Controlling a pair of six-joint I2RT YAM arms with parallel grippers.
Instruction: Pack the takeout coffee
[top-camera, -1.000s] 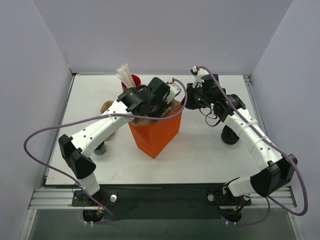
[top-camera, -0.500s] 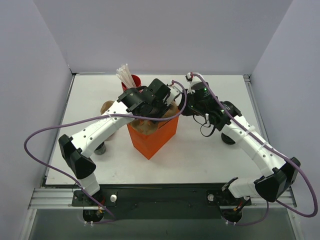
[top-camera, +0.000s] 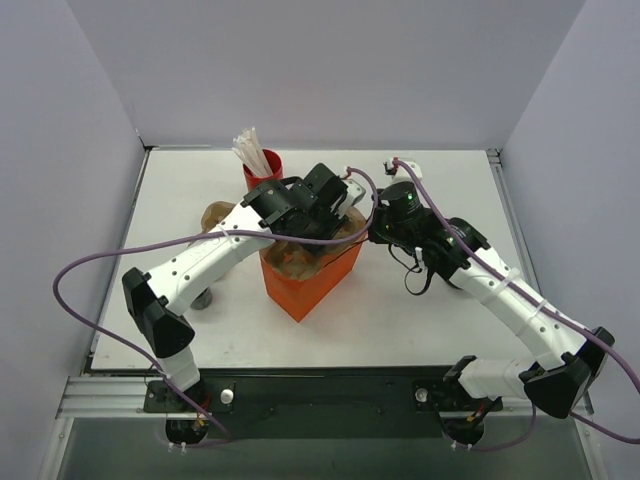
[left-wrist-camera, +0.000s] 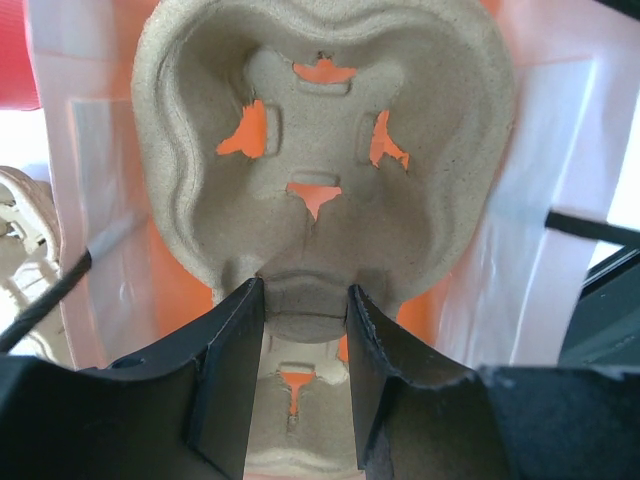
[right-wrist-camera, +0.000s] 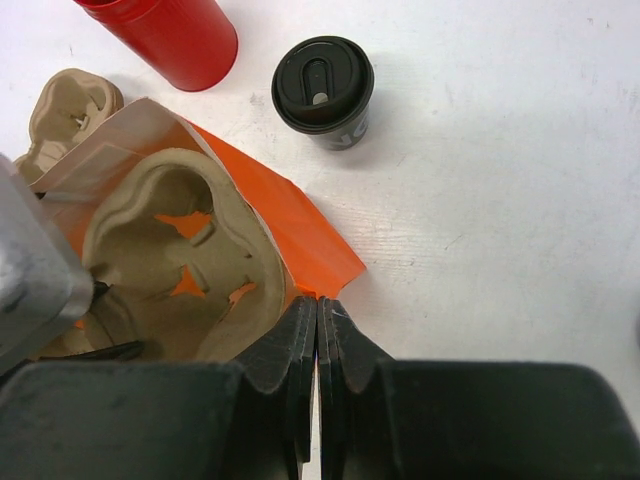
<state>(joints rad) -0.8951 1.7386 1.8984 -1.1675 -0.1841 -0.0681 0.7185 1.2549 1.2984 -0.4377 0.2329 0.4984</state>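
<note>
Carrier (left-wrist-camera: 320, 130) is gripped inside orange bag (right-wrist-camera: 300, 240) by left end effector (left-wrist-camera: 305, 295), rim pinched by right end effector (right-wrist-camera: 318, 305); takeout coffee (right-wrist-camera: 322, 85) to be fetched next.

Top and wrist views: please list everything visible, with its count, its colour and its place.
paper bag: one, orange, open, mid-table
held carrier: one, beige pulp, inside bag
loose carrier: one, beige pulp, on table left of bag
red cup: one, red, behind bag, holds white sticks
coffee cup: one, dark, black lid, on table near red cup
dark object: one, half hidden under left arm
table: one, white
left gripper: one, black, closed on held carrier
right gripper: one, black, shut, at bag's edge
</note>
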